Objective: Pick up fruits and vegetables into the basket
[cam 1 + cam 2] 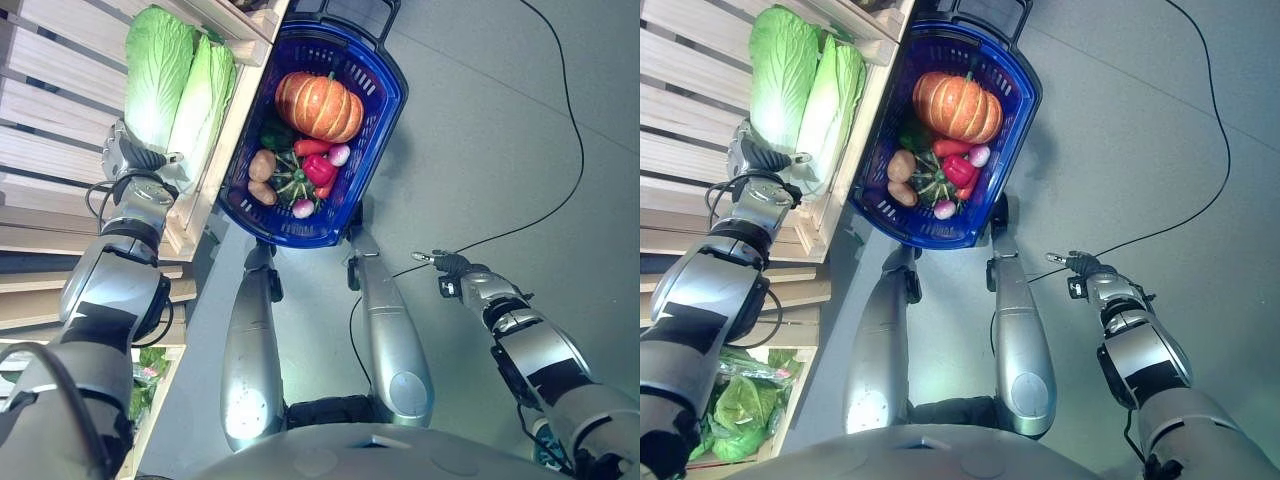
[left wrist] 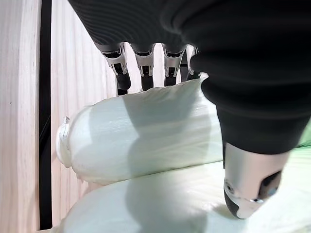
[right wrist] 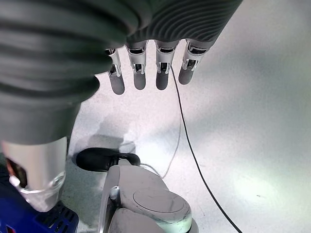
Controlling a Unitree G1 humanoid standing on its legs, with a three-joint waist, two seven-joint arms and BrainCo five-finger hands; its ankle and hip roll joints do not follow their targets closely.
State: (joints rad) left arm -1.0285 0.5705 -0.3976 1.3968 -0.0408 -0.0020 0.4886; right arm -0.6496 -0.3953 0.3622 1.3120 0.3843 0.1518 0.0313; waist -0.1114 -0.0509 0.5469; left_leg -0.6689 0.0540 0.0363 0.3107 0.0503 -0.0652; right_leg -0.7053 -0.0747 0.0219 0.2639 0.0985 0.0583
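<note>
At the upper left of the frame the left hand [image 1: 128, 152] is resting on the stem end of two napa cabbages [image 1: 175, 80] lying on the wooden shelf [image 1: 45, 110], fingers [image 2: 146, 68] straight, thumb touching the nearer one. Upper centre, the blue basket [image 1: 385, 100] is holding a pumpkin [image 1: 320, 105], peppers and potatoes. The right hand [image 1: 448, 264] is hanging open at right, holding nothing
</note>
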